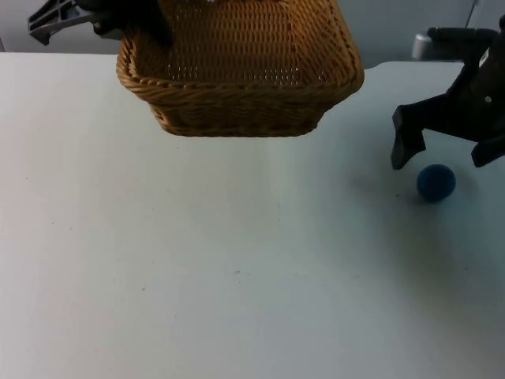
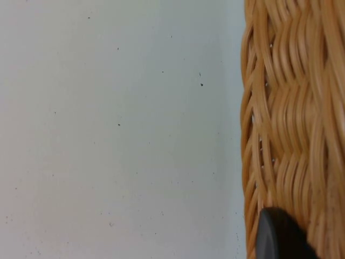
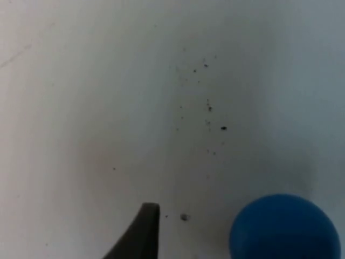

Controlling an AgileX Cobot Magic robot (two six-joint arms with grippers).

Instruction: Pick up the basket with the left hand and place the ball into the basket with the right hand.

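A woven wicker basket (image 1: 241,75) hangs lifted above the table at the back, its inside bare. My left gripper (image 1: 152,30) is shut on its back left rim. In the left wrist view the basket's wall (image 2: 291,108) runs beside a black fingertip (image 2: 277,237), with the table far below. A small blue ball (image 1: 435,181) rests on the table at the right. My right gripper (image 1: 443,154) stands open just behind and above it, one finger on each side of the ball's line. The right wrist view has the ball (image 3: 283,226) near one fingertip (image 3: 141,232), apart from it.
The white table (image 1: 237,276) stretches bare across the middle and front. The grey partition wall (image 1: 394,24) stands behind the basket. The basket's shadow falls on the table beneath it.
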